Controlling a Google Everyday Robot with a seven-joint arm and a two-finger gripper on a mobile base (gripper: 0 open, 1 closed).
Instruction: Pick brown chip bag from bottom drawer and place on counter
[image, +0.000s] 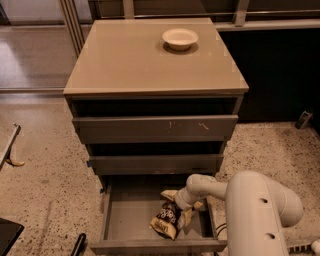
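The bottom drawer (125, 220) is pulled open below two other grey drawers. The brown chip bag (167, 220) lies inside it toward the right, dark brown with white lettering and tan ends. My gripper (181, 206) reaches down into the drawer from the right and sits right at the bag's upper right end, its white wrist over the bag's far end. The beige counter (130, 60) tops the cabinet above.
A cream bowl (180, 38) stands at the counter's back right. The scratched top drawer front (155, 129) and the narrow middle front (155, 164) jut out slightly above the open drawer. My white arm (260, 210) fills the lower right. Speckled floor surrounds the cabinet.
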